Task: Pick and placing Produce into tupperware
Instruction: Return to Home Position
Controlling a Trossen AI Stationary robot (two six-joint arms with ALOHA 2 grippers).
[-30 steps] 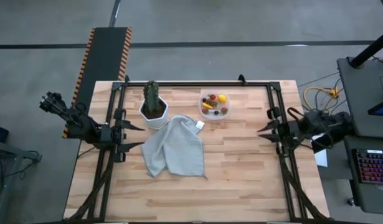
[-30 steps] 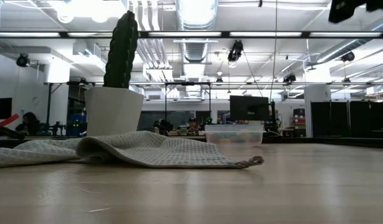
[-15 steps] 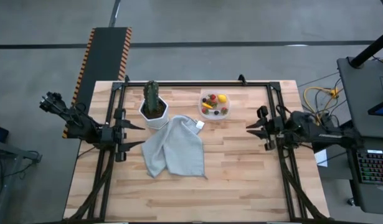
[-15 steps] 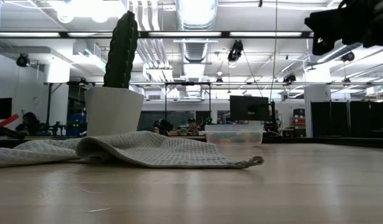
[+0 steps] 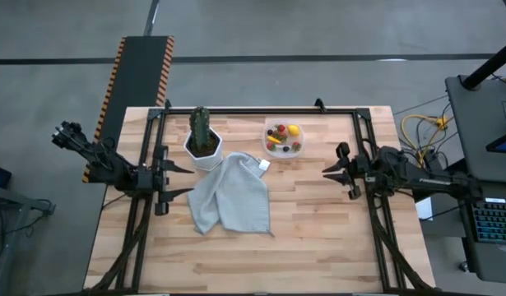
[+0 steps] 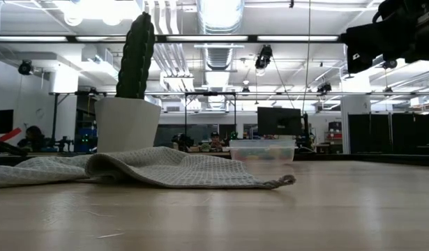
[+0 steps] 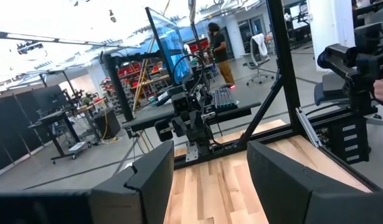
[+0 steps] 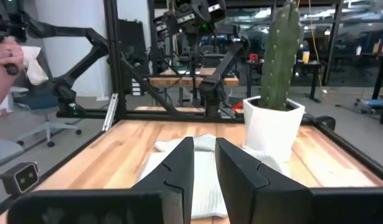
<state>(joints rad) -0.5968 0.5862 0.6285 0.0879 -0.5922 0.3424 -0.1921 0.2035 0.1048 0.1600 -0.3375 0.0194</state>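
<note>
The small clear plastic box with round corners (image 6: 263, 152) sits on the far side of the pale wooden plank table (image 5: 318, 238), a bit right of the middle. Inside it lie the tiny toy fruits (image 5: 279, 136): red berries, a few dark ones, a long yellow-orange piece and a round yellow lemon (image 5: 294, 130).

A soft, wrinkly grey cloth (image 5: 230, 197) lies near the middle, with one corner just beside the box. A tall, bumpy green cactus in a white pot (image 5: 203, 141) stands to the left of the box.

The dark left gripper (image 5: 185, 180) hangs over the left edge of the table, holding nothing, its fingers (image 7: 147, 180) wide apart. The dark right gripper (image 5: 335, 179) hangs over the right side, holding nothing too, its fingers (image 8: 179, 165) only a little apart.
</note>
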